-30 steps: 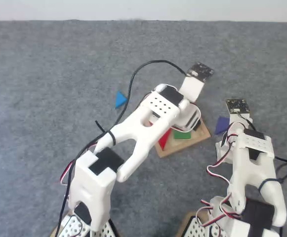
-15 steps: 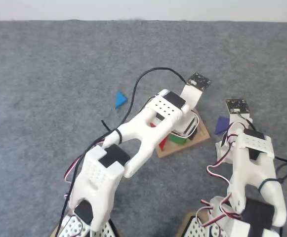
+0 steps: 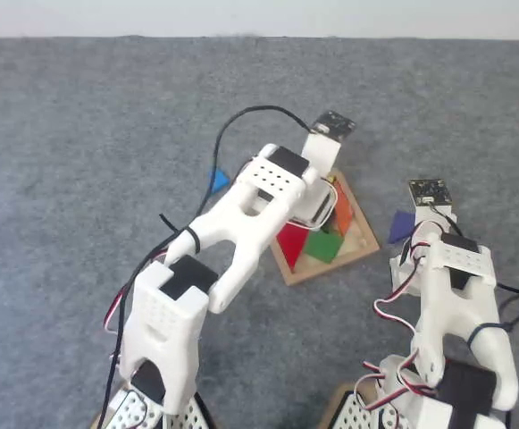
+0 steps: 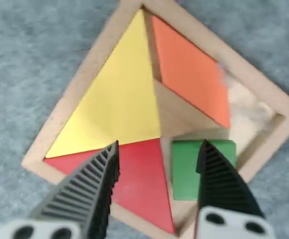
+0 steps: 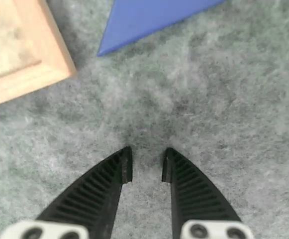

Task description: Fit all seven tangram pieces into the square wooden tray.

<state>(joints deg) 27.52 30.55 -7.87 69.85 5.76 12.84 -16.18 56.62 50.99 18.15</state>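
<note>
Bench [image 3: 80,134]: fuzzy grey mat. Flat pieces probably sink into it a little, so fingertips may skate over an edge rather than catch it.

Left hand [image 4: 159,147] hangs over the tray [image 4: 79,89], released, jaws wide, nothing in them. Right hand [image 5: 146,152] is low over bare mat, fingers a little parted, empty.

The tray sits between the two arms. If both reach in together they could clash, and a bump on the rim would slide the tray.

Yellow triangle [image 4: 119,94], orange piece [image 4: 189,69], red triangle [image 4: 139,184] and green square [image 4: 184,169] are inside, with bare wood between orange and green and in the corner past them. If the left hand drops, it lands on red and green and could tip or lift them. Green lies flat.

Dark blue piece [image 5: 149,15] lies on the mat just beside a tray corner. A sloppy pinch may shove it against the rim.

Light blue triangle [image 3: 217,180] lies beside the left arm, apart from the tray. An elbow swing might flick it away.
</note>
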